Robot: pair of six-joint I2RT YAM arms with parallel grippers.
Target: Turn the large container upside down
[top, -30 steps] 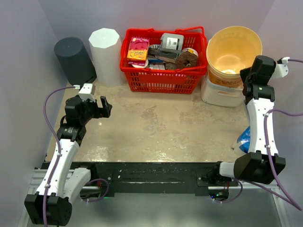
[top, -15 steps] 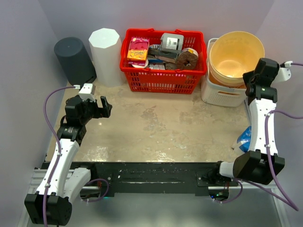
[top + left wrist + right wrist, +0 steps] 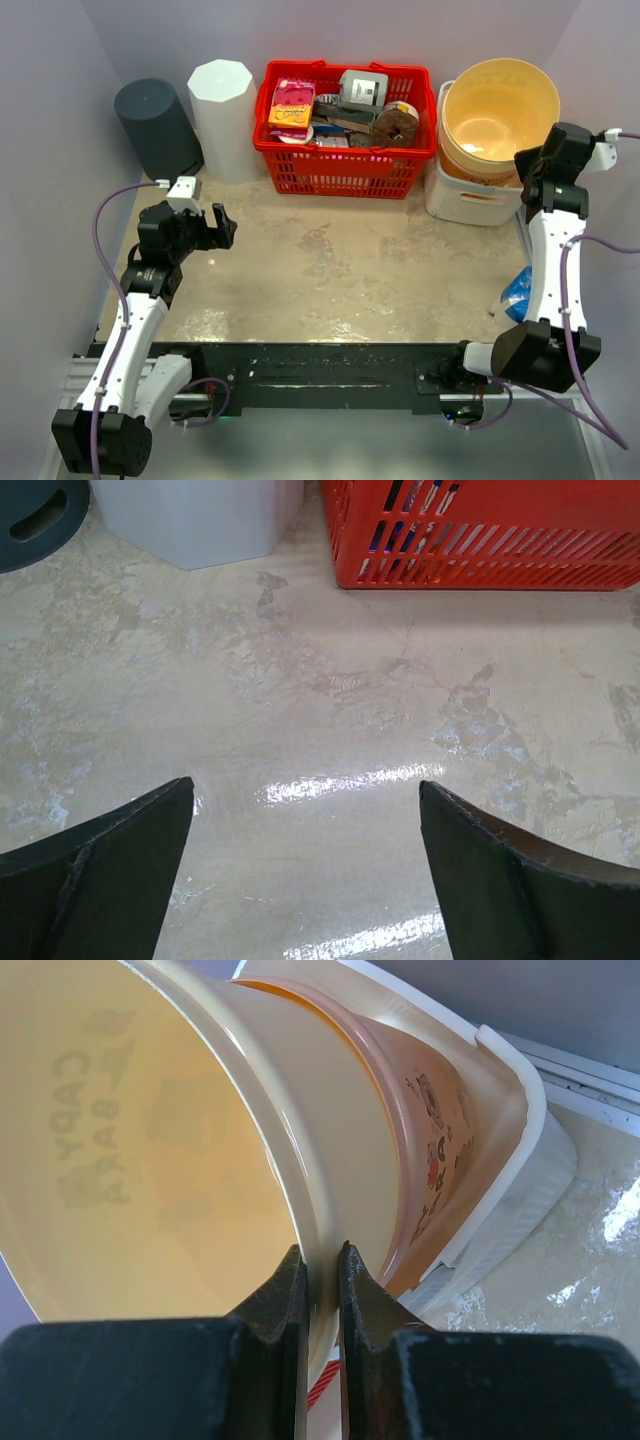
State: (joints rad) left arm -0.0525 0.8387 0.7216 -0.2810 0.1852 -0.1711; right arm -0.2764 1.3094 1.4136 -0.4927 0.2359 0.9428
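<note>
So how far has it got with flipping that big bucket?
Done: the right gripper is shut on the rim of the bucket. In hand: the bucket sits in the white basket, mouth up, not yet turned. Left: lifting it out, turning it over, setting it down. The left gripper hangs open, idle.

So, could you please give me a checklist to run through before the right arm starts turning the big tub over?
1. Grip: ok. The right claw pinches the large container at its rim, one finger inside the wall and one outside.
2. Clear of the white bin: not ok. The container's base sits inside it, tilted.
3. Contents: looks ok. No loose item shows inside in either view.
4. Left claw: ok. It is open over bare table, far from the container.
5. Swing room: cannot tell. The red basket stands close beside the bin.
</note>
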